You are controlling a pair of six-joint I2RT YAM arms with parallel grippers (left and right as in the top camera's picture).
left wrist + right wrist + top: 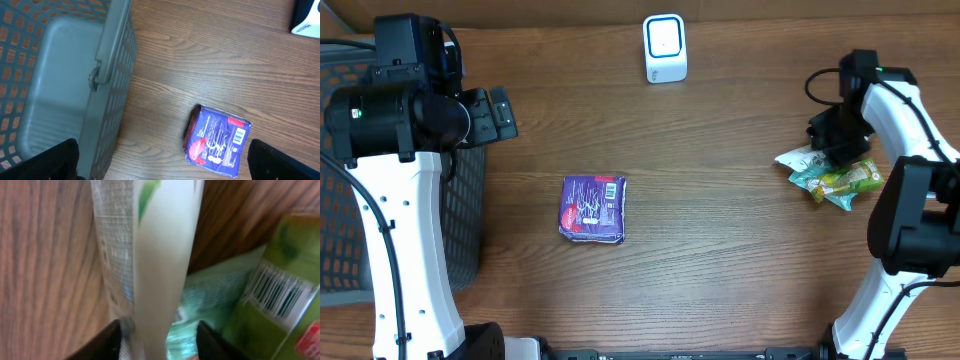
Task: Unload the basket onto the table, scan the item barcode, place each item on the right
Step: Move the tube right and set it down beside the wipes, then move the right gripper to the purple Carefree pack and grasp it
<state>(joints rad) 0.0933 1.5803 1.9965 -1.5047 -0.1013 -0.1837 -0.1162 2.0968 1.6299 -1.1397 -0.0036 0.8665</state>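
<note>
Your white packet [160, 255] stands on edge between the right gripper's [162, 340] fingers at the table's [720, 260] right side; the jaws are partly apart and not clamped on it. Green packets [280, 295] touch it. Your left gripper [162, 155] hangs wide open and empty, between the basket [107, 75] and the purple packet [592, 208].

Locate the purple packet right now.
Overhead, the purple packet lies flat on the wood table, left of centre, apart from the grey basket on its left and nearer the robot than the white scanner at the far edge.
</note>
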